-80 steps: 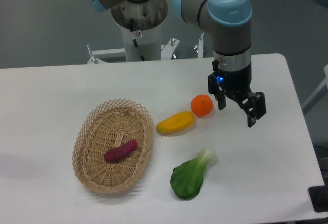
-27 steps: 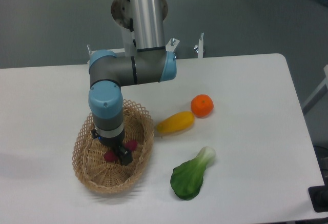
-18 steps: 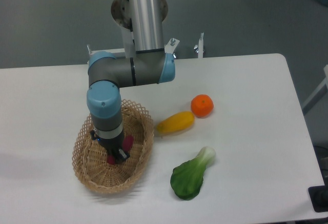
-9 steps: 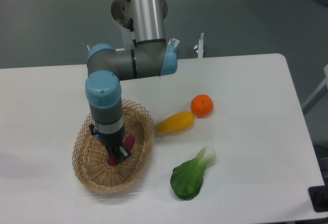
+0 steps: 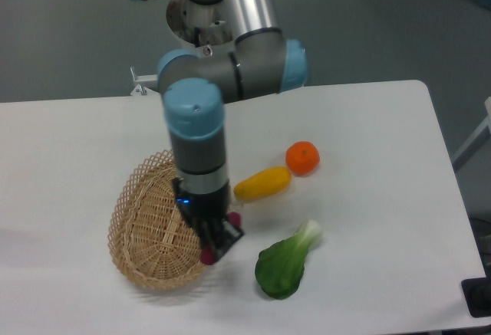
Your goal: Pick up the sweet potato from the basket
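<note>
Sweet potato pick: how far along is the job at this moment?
Done: the gripper is shut on the sweet potato, whose magenta ends show on either side of the fingers. In hand: the tuber hangs over the right rim of the basket, apparently clear of the basket floor. Left: at most carrying it fully clear. The mango, orange and bok choy lie untouched.

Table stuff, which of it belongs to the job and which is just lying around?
Job: sweet potato, held in the hand; basket.
Lying about: mango, orange, bok choy.
</note>
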{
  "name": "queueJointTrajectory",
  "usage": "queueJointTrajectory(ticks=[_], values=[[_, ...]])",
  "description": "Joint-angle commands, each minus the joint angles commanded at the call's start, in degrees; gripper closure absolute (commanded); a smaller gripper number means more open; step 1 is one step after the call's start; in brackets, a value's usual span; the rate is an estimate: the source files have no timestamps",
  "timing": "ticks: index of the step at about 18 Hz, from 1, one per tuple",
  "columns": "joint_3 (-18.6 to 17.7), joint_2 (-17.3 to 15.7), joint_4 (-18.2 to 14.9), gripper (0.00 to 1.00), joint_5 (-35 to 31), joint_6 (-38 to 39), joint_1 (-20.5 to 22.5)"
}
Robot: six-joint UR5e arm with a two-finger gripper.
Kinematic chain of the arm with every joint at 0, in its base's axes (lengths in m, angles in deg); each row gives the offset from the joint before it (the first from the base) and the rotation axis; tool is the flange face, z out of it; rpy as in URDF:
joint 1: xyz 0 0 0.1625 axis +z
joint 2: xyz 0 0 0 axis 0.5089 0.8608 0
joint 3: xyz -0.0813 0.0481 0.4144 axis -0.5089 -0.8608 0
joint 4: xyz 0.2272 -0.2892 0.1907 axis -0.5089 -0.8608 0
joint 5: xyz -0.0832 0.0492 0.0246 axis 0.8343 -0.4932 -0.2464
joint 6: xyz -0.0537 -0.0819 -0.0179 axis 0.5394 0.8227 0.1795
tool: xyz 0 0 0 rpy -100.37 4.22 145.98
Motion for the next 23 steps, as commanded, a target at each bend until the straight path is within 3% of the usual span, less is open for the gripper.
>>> queueJointTrajectory(ticks=[4, 8, 14, 23], values=[[3.3, -0.9, -7.7, 0.79, 1.4, -8.4, 6.9], [3.7, -2.2, -10.7, 0.79, 1.8, -16.7, 13.4], [3.8, -2.4, -12.1, 0.79, 3.6, -28.6, 21.5], [3.5, -2.3, -12.0, 0.78, 4.8, -29.5, 22.3]])
